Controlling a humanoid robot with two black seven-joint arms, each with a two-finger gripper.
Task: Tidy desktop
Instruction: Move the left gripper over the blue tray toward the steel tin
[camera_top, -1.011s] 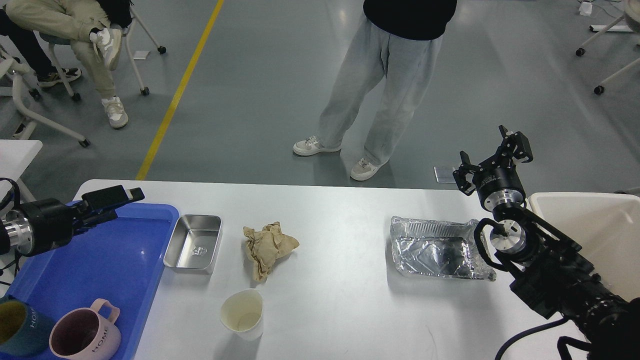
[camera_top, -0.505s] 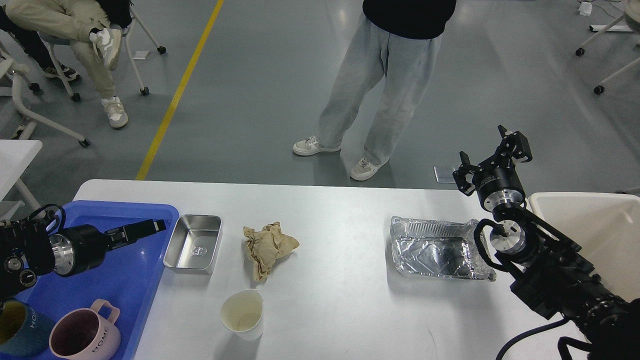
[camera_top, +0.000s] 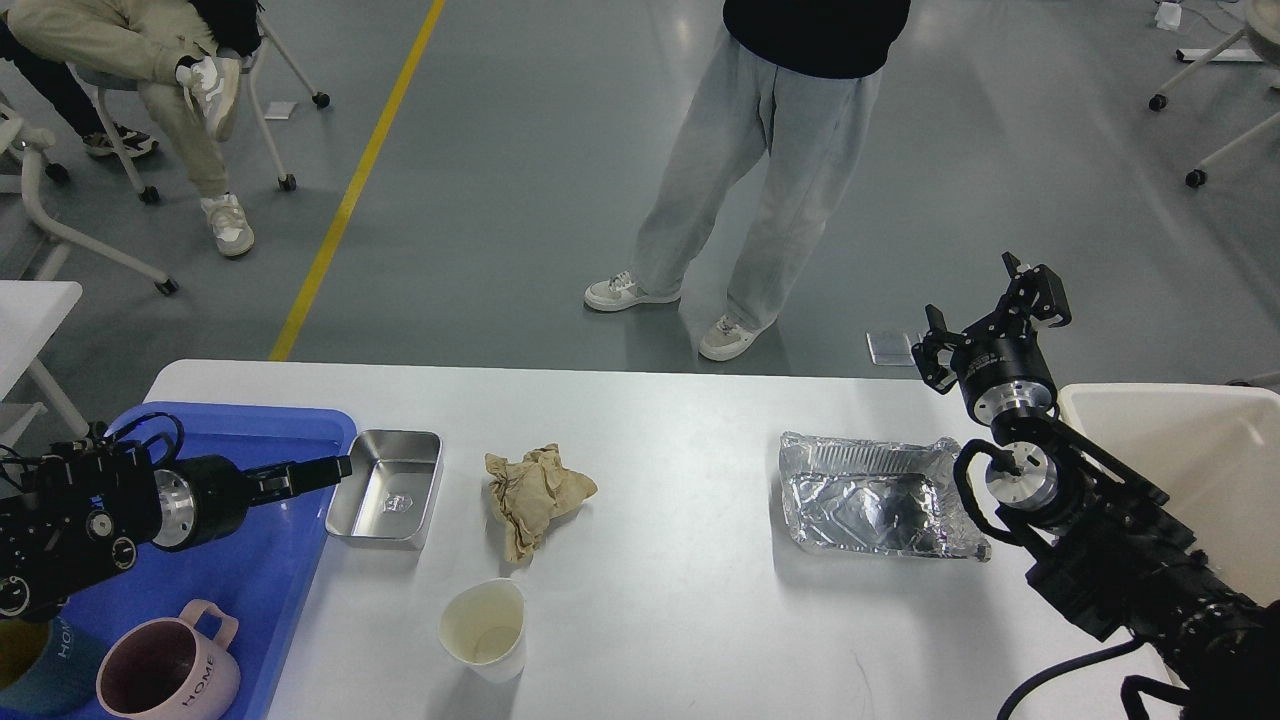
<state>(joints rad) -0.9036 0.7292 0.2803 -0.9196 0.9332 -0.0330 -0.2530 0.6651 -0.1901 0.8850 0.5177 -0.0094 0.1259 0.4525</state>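
Observation:
The white desktop (camera_top: 680, 600) carries a small steel tray (camera_top: 390, 487), a crumpled brown paper (camera_top: 535, 490), a paper cup (camera_top: 485, 628) standing upright and a crinkled foil tray (camera_top: 875, 495). My left gripper (camera_top: 325, 470) reaches in low over the blue tray. Its tip is at the steel tray's left rim. It looks like one thin dark bar, so its fingers cannot be told apart. My right gripper (camera_top: 990, 310) is raised beyond the table's far right edge, above the foil tray's far corner. It is open and holds nothing.
A blue plastic tray (camera_top: 250, 560) at the left holds a pink mug (camera_top: 165, 680) and a dark teal mug (camera_top: 40, 680). An off-white bin (camera_top: 1190, 460) stands at the right edge. A person stands past the far edge of the table; another sits at far left.
My left arm has swung down and to the right across the blue tray, bringing its tip up to the steel tray's left rim. The right gripper has barely shifted.

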